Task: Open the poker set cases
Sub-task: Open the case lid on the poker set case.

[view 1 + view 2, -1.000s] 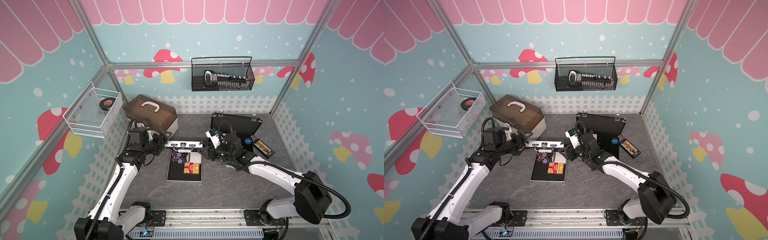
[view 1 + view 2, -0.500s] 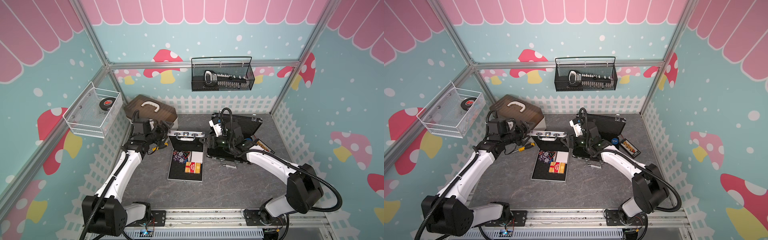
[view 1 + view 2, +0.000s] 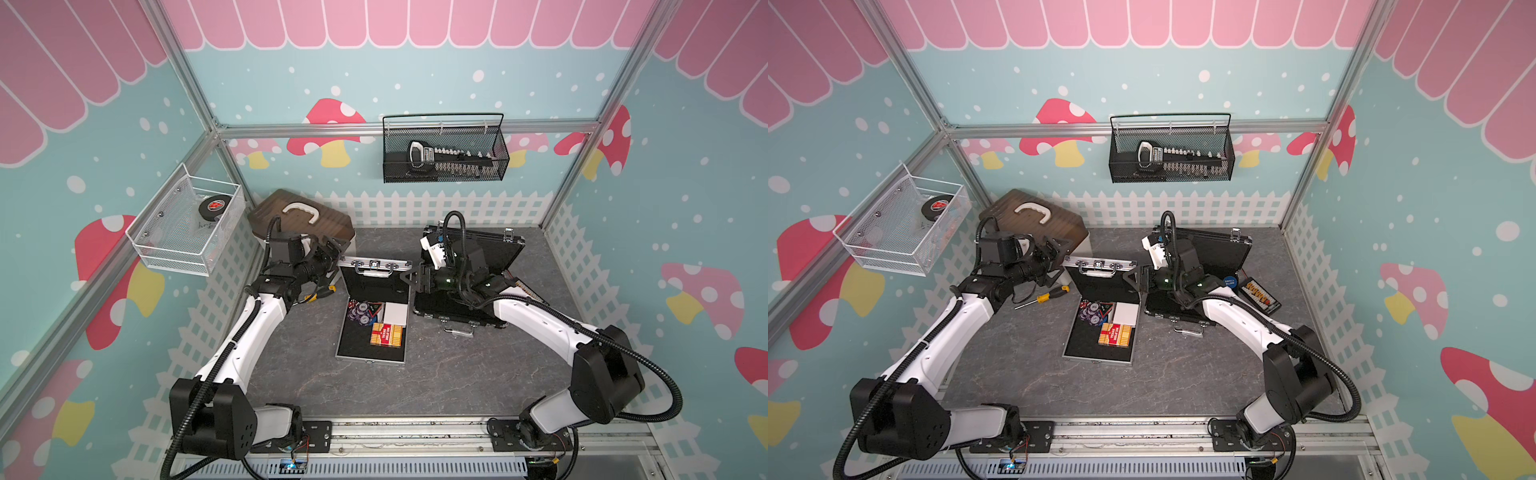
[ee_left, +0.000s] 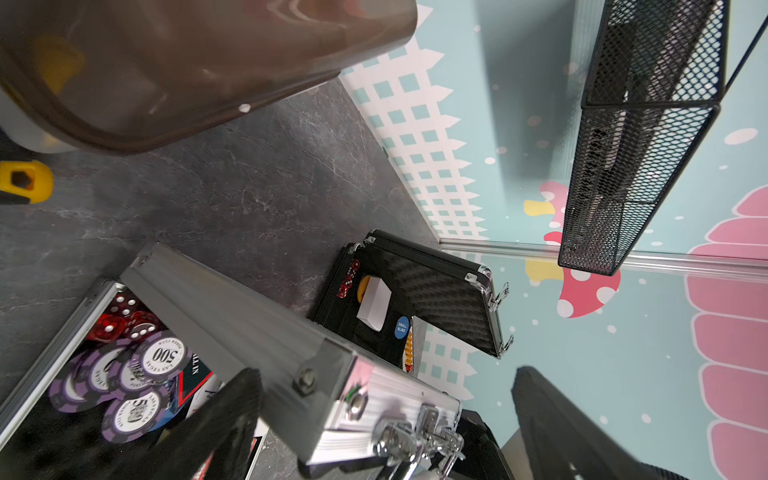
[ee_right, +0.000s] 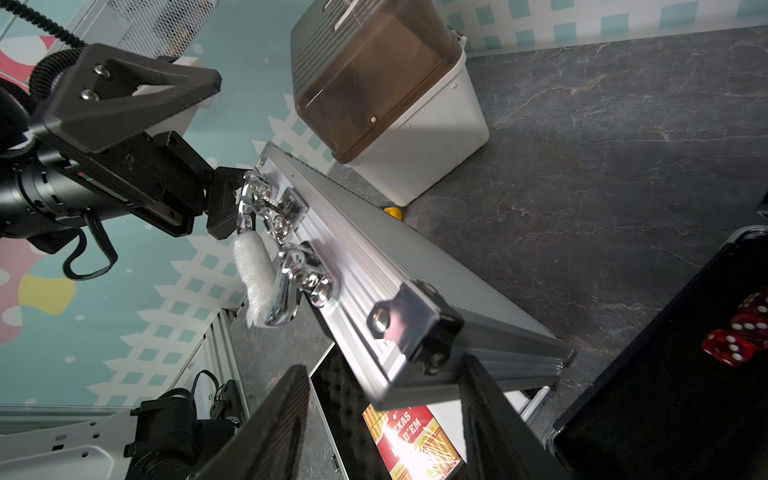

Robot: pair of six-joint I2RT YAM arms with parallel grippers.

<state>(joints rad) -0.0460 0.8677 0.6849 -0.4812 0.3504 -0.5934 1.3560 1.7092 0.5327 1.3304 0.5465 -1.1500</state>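
Two lids up — silver case [image 3: 354,347], black case [image 3: 496,254].

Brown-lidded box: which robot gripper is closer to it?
Left. The left gripper is right beside the box; the right gripper is at the silver lid's far end.

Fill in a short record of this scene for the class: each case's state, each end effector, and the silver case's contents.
silver case: open, lid raised
black case: open, lid tilted back
left end effector: open, jaws straddling one end of the silver case's lid
right end effector: open, jaws around the lid's opposite end
silver case contents: purple chips, red dice, red card box
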